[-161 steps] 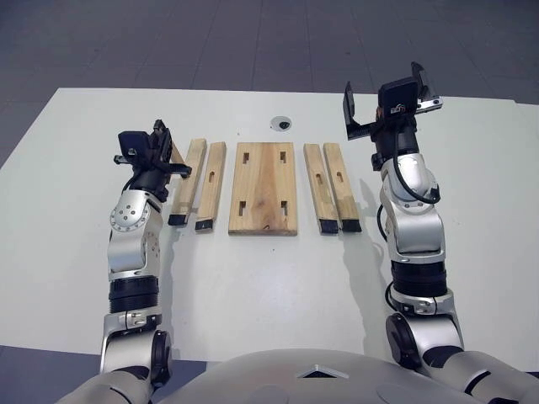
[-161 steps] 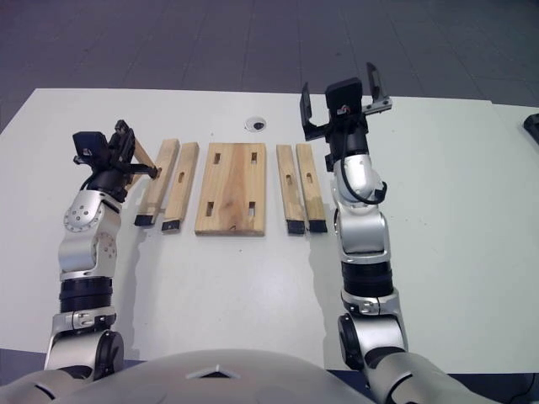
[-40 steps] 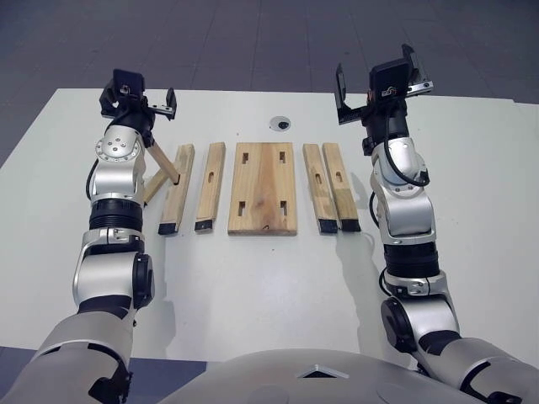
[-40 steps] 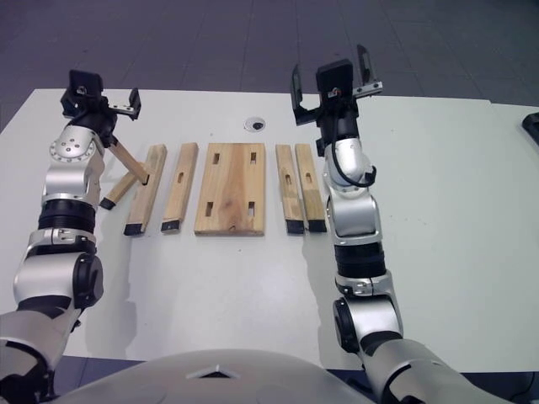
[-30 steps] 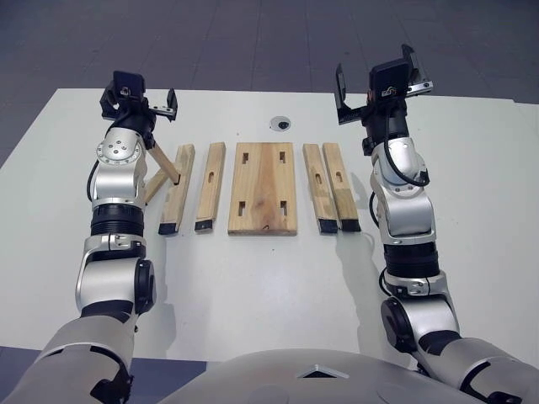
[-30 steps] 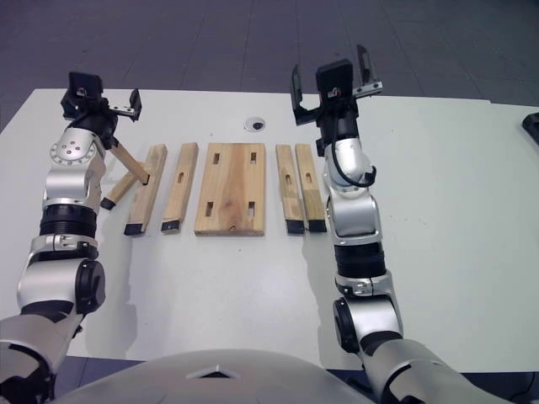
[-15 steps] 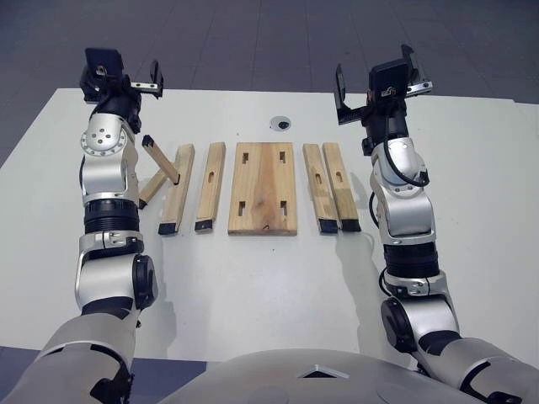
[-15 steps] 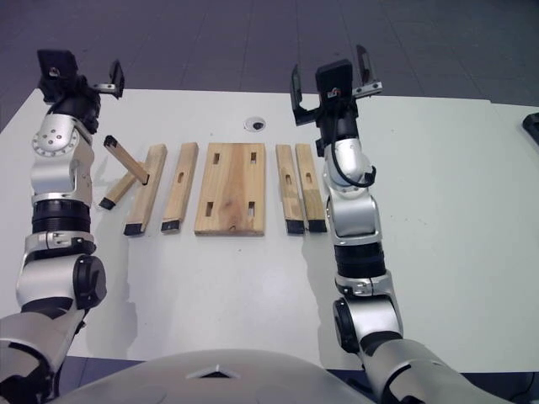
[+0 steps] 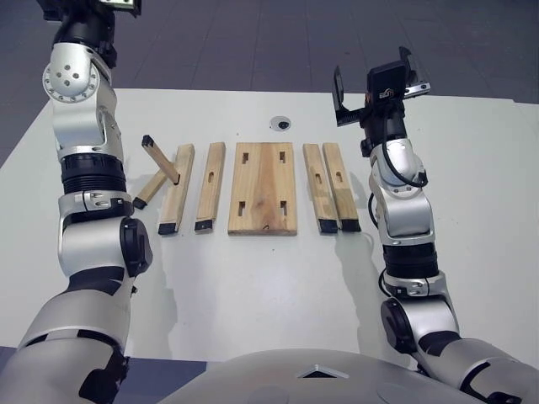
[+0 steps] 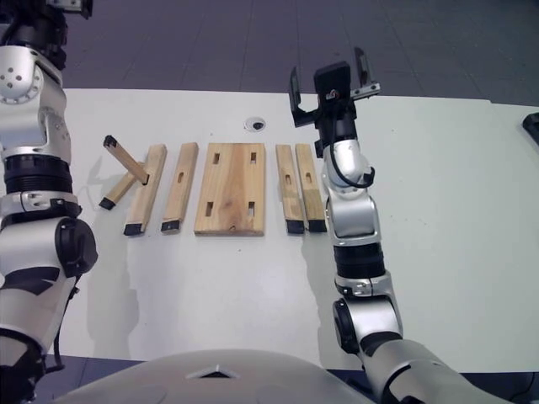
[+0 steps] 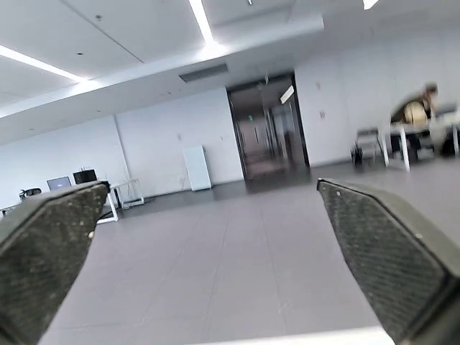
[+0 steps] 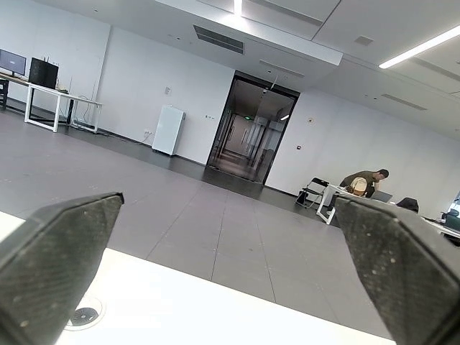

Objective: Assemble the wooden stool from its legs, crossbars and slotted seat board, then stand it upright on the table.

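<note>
White table (image 9: pixel 253 286) holds pale slotted seat board (image 9: pixel 263 187); left fingers (image 11: pixel 43 259), right fingers (image 12: pixel 57 251) spread.

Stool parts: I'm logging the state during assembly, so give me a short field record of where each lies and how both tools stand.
seat board: flat at the centre of the table, slots showing
left legs: two, lying left of the seat board, a gap between them
right legs: two, close together right of the seat board
crossbars: two, crossed at the far left, one standing in the outer left leg's slot
left tool: open, empty, raised high
right tool: open, empty, raised beyond the right legs
assembly: started
</note>
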Action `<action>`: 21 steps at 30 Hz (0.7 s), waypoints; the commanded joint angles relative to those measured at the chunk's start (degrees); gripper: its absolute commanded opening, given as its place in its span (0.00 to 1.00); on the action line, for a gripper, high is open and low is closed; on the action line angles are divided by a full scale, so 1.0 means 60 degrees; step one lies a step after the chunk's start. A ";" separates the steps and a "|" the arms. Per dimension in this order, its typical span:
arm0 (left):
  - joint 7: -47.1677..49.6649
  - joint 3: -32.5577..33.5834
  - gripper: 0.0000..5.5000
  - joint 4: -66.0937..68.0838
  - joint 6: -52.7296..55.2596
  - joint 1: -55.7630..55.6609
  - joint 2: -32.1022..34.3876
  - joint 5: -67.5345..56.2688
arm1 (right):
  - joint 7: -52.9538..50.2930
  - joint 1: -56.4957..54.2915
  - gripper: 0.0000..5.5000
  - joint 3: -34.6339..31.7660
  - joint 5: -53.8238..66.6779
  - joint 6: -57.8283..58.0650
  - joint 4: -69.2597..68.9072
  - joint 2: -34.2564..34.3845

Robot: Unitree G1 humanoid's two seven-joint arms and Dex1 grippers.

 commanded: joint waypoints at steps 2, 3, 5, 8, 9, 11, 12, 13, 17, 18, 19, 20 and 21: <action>0.0241 -0.0312 0.98 0.1062 -0.0316 0.2648 -0.0239 0.0431 | -0.0029 -0.0041 0.98 -0.0043 0.0003 0.0014 0.0089 0.0005; 0.0223 -0.0326 0.98 0.1059 -0.0445 0.2822 -0.0347 0.0392 | -0.0017 -0.0033 0.98 -0.0083 0.0018 0.0000 0.0115 -0.0033; 0.0136 -0.0212 0.98 0.1010 -0.0635 0.2817 -0.0574 0.0130 | 0.0020 -0.0046 0.98 -0.0133 0.0033 -0.0022 0.0172 -0.0096; 0.0169 -0.0106 0.98 0.1018 -0.0847 0.2421 -0.0702 -0.0031 | 0.0104 -0.0114 0.98 -0.0153 0.0056 -0.0067 0.0258 -0.0182; 0.0256 -0.0099 0.98 0.1074 -0.0847 0.2281 -0.0661 -0.0003 | 0.0125 -0.0134 0.98 -0.0144 0.0059 -0.0074 0.0268 -0.0192; 0.0376 -0.0097 0.98 0.1139 -0.0894 0.2175 -0.0546 0.0058 | 0.0147 -0.0155 0.98 -0.0108 0.0058 -0.0075 0.0259 -0.0180; 0.0418 -0.0042 0.98 0.1135 -0.0893 0.2193 -0.0485 0.0030 | 0.0154 -0.0156 0.98 -0.0082 0.0055 -0.0075 0.0249 -0.0164; 0.0529 0.0012 0.98 0.1095 -0.0865 0.2246 -0.0411 0.0036 | 0.0162 -0.0144 0.98 -0.0057 0.0054 -0.0073 0.0235 -0.0147; 0.0619 0.0457 0.98 0.0032 -0.0507 0.2566 -0.0273 -0.0361 | 0.0193 -0.0059 0.98 -0.0002 0.0032 -0.0050 0.0168 -0.0146; 0.0411 0.0493 0.98 -0.0541 -0.0395 0.2728 -0.0270 -0.0510 | 0.0193 -0.0034 0.98 -0.0002 0.0023 -0.0042 0.0146 -0.0156; 0.0171 0.0479 0.98 -0.1149 -0.0266 0.2937 -0.0256 -0.0625 | 0.0186 -0.0010 0.98 0.0001 0.0009 -0.0035 0.0123 -0.0159; -0.0187 0.0368 0.98 -0.1890 -0.0038 0.3279 -0.0177 -0.0695 | 0.0181 0.0006 0.98 0.0011 -0.0006 -0.0031 0.0105 -0.0158; -0.0530 0.0167 0.98 -0.2659 0.0157 0.3706 -0.0018 -0.0603 | 0.0178 0.0018 0.98 0.0019 -0.0015 -0.0028 0.0089 -0.0157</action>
